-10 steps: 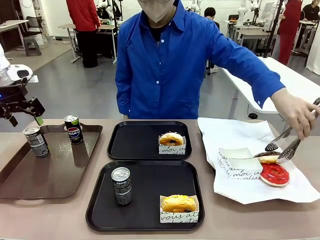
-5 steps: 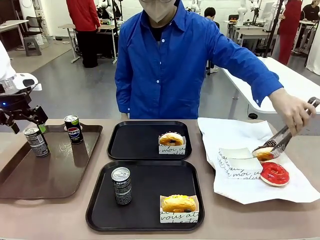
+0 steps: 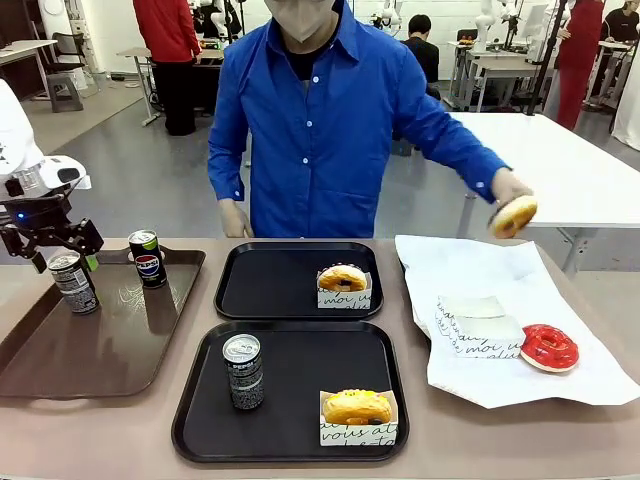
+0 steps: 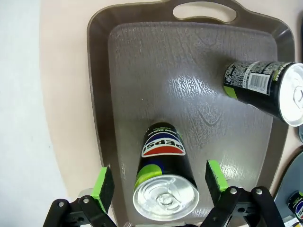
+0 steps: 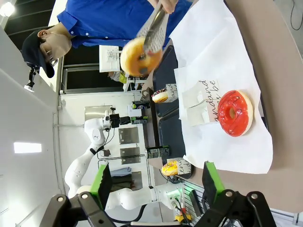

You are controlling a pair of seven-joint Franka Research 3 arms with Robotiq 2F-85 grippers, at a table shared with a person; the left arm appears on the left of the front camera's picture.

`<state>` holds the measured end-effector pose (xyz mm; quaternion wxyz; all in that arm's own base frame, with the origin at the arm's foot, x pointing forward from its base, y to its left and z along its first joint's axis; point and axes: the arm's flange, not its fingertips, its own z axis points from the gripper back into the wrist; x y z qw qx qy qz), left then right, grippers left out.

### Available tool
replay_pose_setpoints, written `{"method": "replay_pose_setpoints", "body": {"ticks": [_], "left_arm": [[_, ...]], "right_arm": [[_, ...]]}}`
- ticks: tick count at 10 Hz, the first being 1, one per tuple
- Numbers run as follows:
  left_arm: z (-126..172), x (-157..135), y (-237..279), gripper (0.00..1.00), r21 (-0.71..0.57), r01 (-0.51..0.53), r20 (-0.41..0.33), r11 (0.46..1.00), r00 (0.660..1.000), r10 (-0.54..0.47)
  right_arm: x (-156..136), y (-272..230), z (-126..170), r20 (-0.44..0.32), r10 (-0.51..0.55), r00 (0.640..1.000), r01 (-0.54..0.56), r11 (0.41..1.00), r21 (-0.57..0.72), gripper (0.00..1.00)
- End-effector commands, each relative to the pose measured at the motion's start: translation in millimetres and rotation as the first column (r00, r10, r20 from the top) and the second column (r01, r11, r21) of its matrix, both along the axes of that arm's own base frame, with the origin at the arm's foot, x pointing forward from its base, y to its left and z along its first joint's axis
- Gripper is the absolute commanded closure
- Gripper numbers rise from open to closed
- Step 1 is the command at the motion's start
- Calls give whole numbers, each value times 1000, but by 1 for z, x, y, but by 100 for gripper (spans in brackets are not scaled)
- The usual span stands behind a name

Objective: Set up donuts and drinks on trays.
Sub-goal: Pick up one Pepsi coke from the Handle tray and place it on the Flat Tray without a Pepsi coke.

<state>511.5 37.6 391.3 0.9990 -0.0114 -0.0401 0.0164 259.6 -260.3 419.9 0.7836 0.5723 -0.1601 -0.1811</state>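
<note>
**Front view.** The near tray (image 3: 290,440) carries a drink can (image 3: 243,371) on its left half and a sleeved donut (image 3: 357,408) at its front right corner. The far tray (image 3: 265,295) lies just beyond it and holds a second sleeved donut (image 3: 342,278). Left of the near tray is a brown tray (image 3: 100,350) with a nearer can and a farther can (image 3: 148,258), which shows a Pepsi logo. The left gripper (image 3: 65,258) is at the top of the nearer can. Right of the near tray, white paper (image 3: 470,270) bears a red donut (image 3: 549,347) and an empty sleeve (image 3: 475,320). Above the paper, the person's hand (image 3: 508,188) holds a plain donut (image 3: 513,216) in the air.

**Left wrist view.** The left gripper (image 4: 159,182) is spread wide. Its fingers flank the nearer can (image 4: 163,156), which also shows a Pepsi logo. There is a gap on each side and nothing is held.

**Right wrist view.** The right gripper (image 5: 157,182) is wide open and empty. It is well apart from the near tray (image 5: 171,142). Tongs (image 5: 154,28) grip the plain donut (image 5: 140,56).
</note>
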Motion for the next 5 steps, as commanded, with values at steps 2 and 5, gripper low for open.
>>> {"method": "replay_pose_setpoints", "body": {"ticks": [2, 5], "left_arm": [[-9, 6, -6, 0, 26, -28, -49, 999, 998, 29], [-17, 7, -7, 0, 40, -18, -66, 999, 998, 21]], "right_arm": [[1, -1, -1, 18, 0, 1000, 0, 1000, 11, 0], [1, -1, -1, 18, 0, 1000, 0, 1000, 11, 0]]}}
